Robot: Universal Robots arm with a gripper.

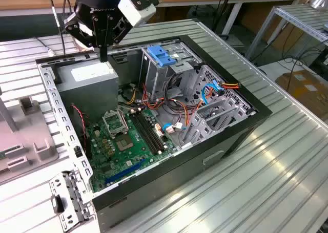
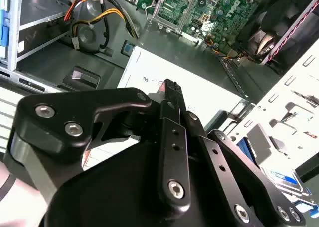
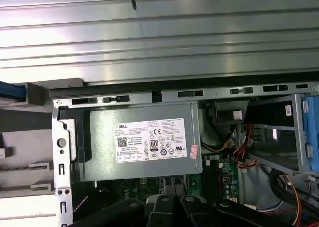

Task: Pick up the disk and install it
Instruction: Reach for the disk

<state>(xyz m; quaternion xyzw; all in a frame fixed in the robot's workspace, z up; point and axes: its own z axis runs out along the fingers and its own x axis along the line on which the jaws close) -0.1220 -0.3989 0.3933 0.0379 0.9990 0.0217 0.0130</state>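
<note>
We judge the task hardly started: the tool [image 1: 104, 58] hangs over the power supply [image 1: 89, 82] inside the case [image 1: 179, 176], its fingers pressed together with nothing between them. What we take for the disk [image 2: 285, 180], blue and white, lies outside the case frame in the second wrist view, so picking up and installing both remain

Case [image 1: 215, 156] on table [image 1: 287, 182]; inside it, power supply [image 1: 89, 79] at exterior view's left, drive cage [image 1: 171, 69] right of it, motherboard [image 1: 125, 141] in front; gripper [image 1: 104, 56] over the power supply.
</note>
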